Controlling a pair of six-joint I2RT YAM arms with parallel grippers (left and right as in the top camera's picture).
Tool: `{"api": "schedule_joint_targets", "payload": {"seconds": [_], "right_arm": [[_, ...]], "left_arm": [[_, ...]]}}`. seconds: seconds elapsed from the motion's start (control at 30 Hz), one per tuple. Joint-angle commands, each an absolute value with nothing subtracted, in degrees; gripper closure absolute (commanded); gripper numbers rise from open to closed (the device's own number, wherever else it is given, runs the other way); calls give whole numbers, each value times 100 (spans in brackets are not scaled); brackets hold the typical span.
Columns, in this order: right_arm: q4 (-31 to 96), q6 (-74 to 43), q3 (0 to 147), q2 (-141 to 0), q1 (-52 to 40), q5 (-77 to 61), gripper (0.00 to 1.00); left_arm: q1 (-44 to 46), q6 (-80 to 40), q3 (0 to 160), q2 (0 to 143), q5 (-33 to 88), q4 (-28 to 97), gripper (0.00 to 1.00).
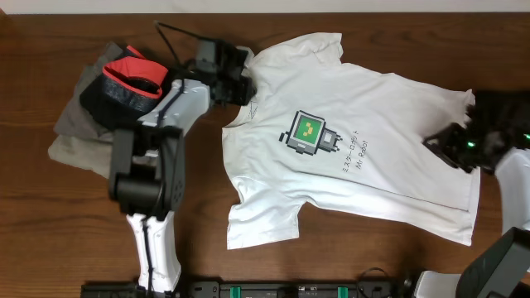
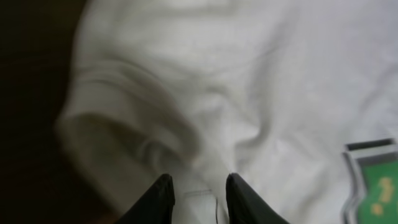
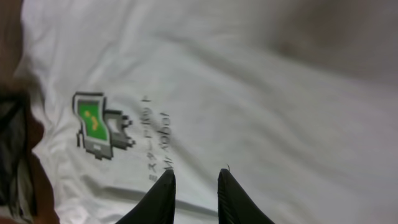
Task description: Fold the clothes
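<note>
Left gripper (image 1: pixel 238 87) sits at the collar of the white T-shirt (image 1: pixel 389 116), which lies spread flat on the table (image 1: pixel 331 265); the right gripper (image 1: pixel 443 147) is at its hem. From the left wrist, I see narrow jaws part open over a collar fold. From the right wrist, narrow jaws over fabric; I can't tell if they grip.

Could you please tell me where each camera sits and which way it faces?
Overhead: above the table, looking down at the T-shirt and pile; both arms show.
Left wrist: on the left arm, facing the collar; left end effector shows.
Right wrist: on the right arm, facing the print; right end effector shows.
All share the print.
</note>
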State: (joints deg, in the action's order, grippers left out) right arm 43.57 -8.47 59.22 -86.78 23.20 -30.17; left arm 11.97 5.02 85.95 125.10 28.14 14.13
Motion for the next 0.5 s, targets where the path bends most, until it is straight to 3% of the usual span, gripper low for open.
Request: {"api": "schedule_joint_targets", "payload": {"seconds": [0.0,0.13,0.37,0.47], "right_arm": [[4187,-705,5983,-8615,1865,-3170,78],[3868,-751,5983,-8615,1535,-3068,77],[3323,-1507,5983,-8643,1461,-1848,75],[2932,-1590,5983,-8739,1461,-1584,75]], "left_arm": [[1258,681,8659,12717,2995,1153,73],[1256,508,8659,12892,2462,1153,78],[1175,154,8659,12923,117,1988,81],[1031,-84,8659,12923,-276,2261,87]]}}
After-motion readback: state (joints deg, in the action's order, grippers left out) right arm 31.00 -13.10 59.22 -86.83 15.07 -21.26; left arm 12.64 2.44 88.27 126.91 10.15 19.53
